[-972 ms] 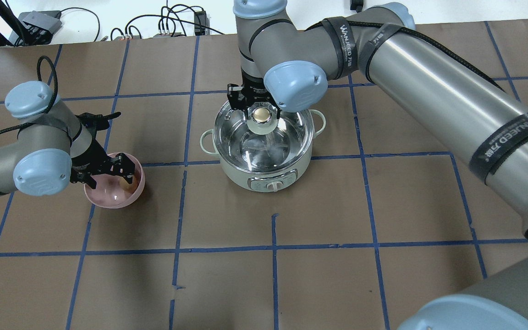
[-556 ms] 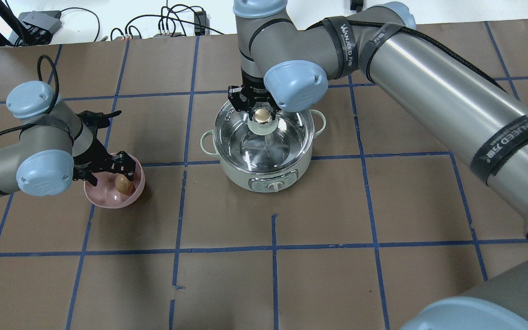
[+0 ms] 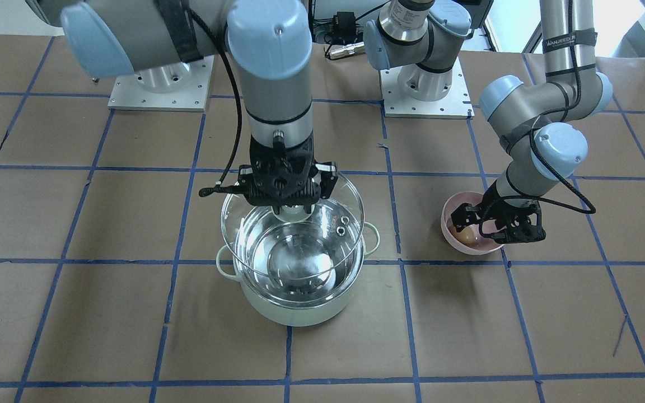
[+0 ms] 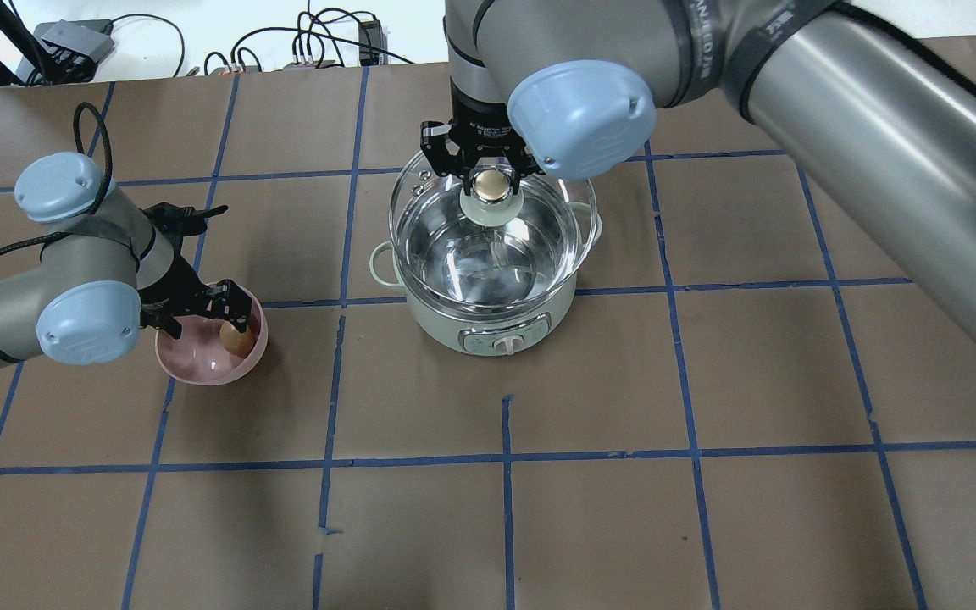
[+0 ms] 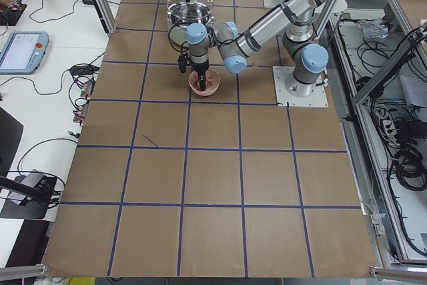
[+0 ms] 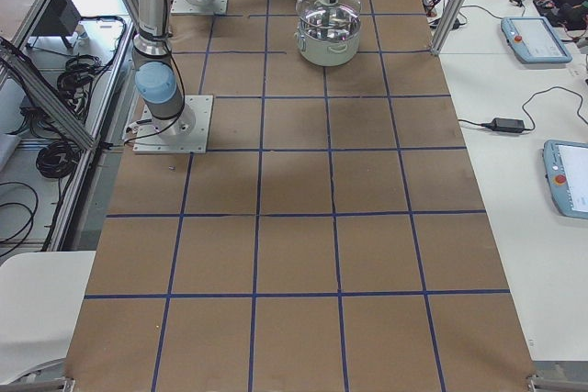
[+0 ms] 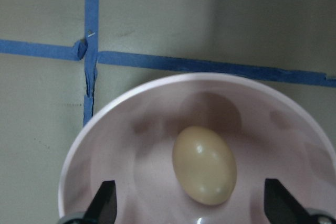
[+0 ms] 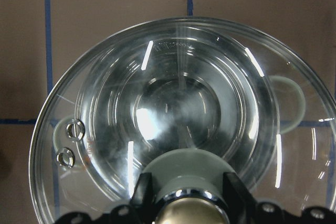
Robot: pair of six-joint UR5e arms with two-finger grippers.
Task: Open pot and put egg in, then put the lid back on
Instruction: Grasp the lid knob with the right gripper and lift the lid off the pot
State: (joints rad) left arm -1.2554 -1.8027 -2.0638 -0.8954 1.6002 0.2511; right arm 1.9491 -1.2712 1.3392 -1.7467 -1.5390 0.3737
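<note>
My biggest item, the mint-green pot [image 4: 441, 324], stands straight below my right gripper [image 4: 492, 182], its steel inside open to view. The glass lid [image 3: 322, 212] hangs from that gripper, held clear above the pot's rim and sitting a little toward the robot's side of the pot's mouth. Both fingers are clamped on the cream-gold knob [image 4: 492, 185], one on each side. On the right wrist camera I look down through the glass into the pot, with the two vent rings near the lid's edge.

My left gripper [image 4: 200, 315] is down in the pink bowl [image 4: 200, 377], well apart from the pot, with its fingers spread wide. The egg [image 7: 205, 163] lies on the bowl's floor between the two fingertips and just ahead of them. On the wrist camera there is a clear gap on each side, so neither finger touches it.
</note>
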